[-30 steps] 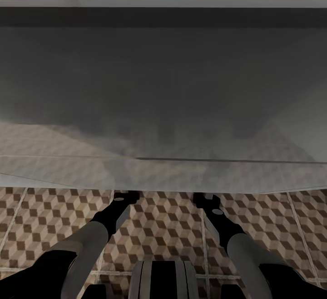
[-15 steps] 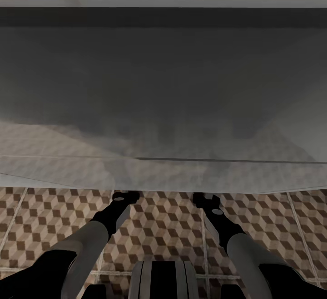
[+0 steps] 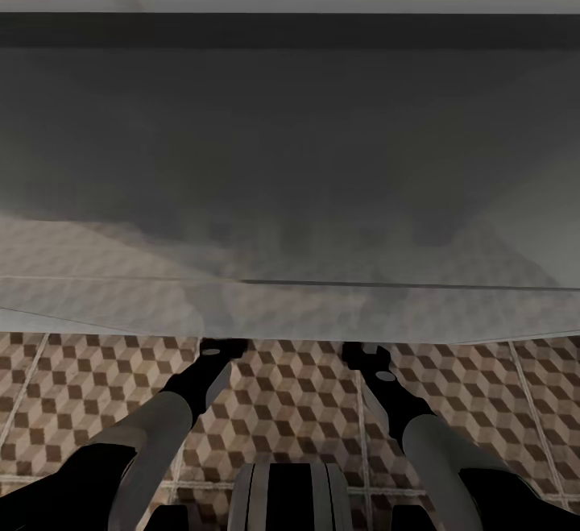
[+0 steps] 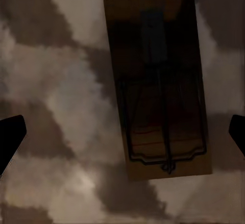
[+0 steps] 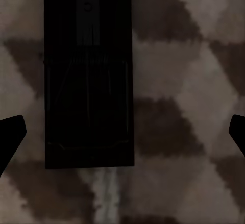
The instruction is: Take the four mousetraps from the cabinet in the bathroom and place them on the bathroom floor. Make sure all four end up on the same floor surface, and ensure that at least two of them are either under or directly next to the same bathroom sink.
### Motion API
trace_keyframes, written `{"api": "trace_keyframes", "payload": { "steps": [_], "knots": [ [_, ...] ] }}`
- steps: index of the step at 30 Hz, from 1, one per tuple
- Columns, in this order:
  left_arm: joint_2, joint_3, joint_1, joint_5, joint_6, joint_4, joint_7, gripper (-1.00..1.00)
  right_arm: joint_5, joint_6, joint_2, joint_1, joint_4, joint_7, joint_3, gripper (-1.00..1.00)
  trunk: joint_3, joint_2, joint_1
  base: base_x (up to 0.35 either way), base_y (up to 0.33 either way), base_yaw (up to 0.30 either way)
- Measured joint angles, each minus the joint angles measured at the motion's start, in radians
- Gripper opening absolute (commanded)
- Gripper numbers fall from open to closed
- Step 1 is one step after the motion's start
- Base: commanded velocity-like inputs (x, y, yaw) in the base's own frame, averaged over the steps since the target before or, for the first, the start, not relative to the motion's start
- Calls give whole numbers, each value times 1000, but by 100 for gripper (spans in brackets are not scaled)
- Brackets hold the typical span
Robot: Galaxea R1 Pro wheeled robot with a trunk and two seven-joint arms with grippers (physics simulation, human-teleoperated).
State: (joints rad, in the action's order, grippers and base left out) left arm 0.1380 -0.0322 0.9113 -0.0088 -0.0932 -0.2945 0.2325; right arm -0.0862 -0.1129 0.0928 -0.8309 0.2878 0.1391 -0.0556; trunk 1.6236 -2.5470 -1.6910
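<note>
One mousetrap (image 4: 159,81) flat on the bathroom floor (image 4: 56,81) under the left gripper (image 4: 122,132); a second, darker trap (image 5: 88,73) under the right gripper (image 5: 122,132) (wires barely legible). Both grippers wide open, touching nothing. Head view: pale translucent slab (image 3: 290,152) at 12 o'clock hides both gripper tips.

**Setting: tiled bathroom**

Bathroom floor (image 3: 298,402) tiled in brown, beige and white cube pattern with pale grout lines. Pale boxy unit (image 3: 290,152) looms directly ahead. Mousetrap (image 4: 158,81) lies flat on tile; domestic interior.
</note>
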Motion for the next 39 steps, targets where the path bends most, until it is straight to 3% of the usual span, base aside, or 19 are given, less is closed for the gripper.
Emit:
{"api": "trace_keyframes", "payload": {
  "steps": [15,39],
  "knots": [
    [2,-2,0,-7,41,-31,0,100,0,-9,1,0,0,0,0,100,0,0,0,-21,0,0],
    [4,0,-3,10,56,-8,-3,100,-8,-1,6,0,0,9,6,100,0,0,-1,-319,0,0]
  ]
}}
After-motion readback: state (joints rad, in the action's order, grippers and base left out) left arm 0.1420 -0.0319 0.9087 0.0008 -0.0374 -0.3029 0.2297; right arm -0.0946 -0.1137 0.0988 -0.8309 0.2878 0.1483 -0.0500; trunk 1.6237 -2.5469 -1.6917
